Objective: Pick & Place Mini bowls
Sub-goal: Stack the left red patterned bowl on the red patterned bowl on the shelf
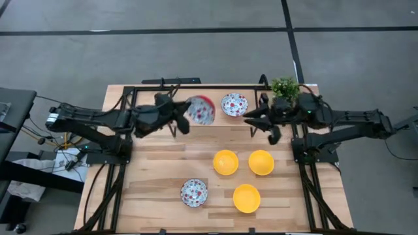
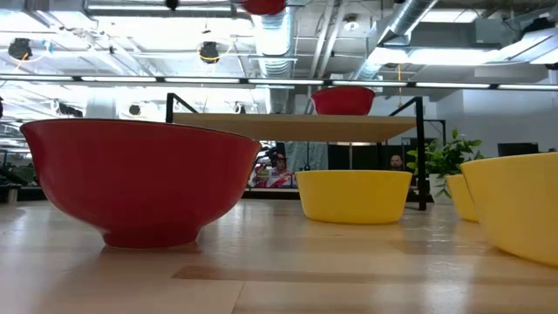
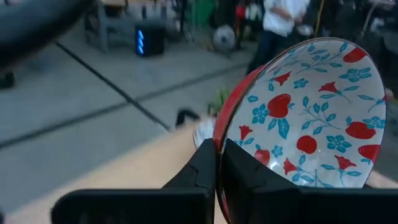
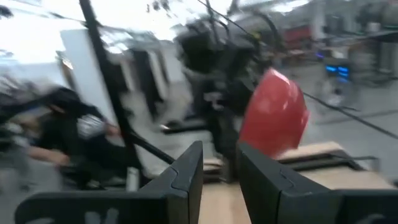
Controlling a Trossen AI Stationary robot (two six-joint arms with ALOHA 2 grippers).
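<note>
Aloft, the left gripper point(image 1: 185, 119) pinches a glossy floral bowl's point(image 1: 201, 109) thin rim, while the right gripper point(image 1: 251, 121) hangs empty, fingers parted.

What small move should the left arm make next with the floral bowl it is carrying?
Probably lower it onto the raised shelf beside the floral bowl already there: the left gripper pinches the rim of a tilted floral bowl above it.

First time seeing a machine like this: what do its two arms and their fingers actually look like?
Both arms, left arm and right arm, are black, slender and jointed, trailing thin cables. Each ends in two flat, blocky dark fingers, set side by side.
</note>
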